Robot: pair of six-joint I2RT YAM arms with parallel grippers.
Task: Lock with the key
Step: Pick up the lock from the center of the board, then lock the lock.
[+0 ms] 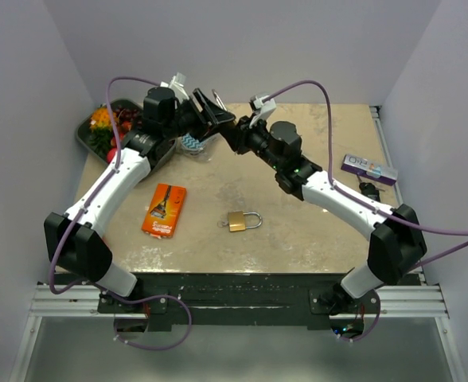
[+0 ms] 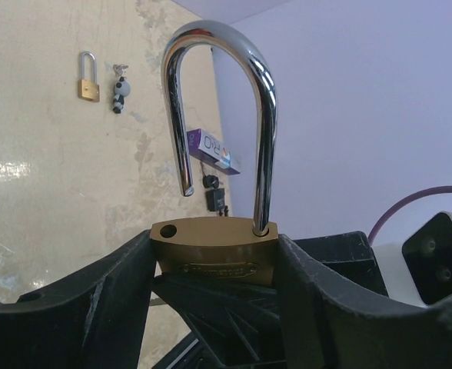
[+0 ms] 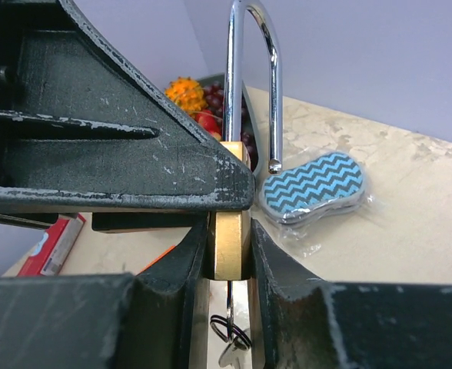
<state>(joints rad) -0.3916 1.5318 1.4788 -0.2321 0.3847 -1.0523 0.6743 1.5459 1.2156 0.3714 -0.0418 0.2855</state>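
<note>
A brass padlock (image 2: 211,257) with its steel shackle (image 2: 266,115) swung open is held in the air at the back of the table by both grippers. My left gripper (image 2: 214,240) is shut on the narrow ends of the body. My right gripper (image 3: 230,228) is shut on its flat faces (image 3: 231,246). A key on a ring (image 3: 230,330) hangs from the underside of the body. In the top view the left gripper (image 1: 208,111) and the right gripper (image 1: 232,134) meet there, and the padlock is mostly hidden between them.
A second, closed padlock (image 1: 240,220) with keys lies at the table's middle front. An orange box (image 1: 164,210) lies left of it. A blue zigzag packet (image 1: 190,143) and a fruit tray (image 1: 87,131) are at the back left. A purple box (image 1: 368,168) and black fob (image 1: 369,189) are at the right.
</note>
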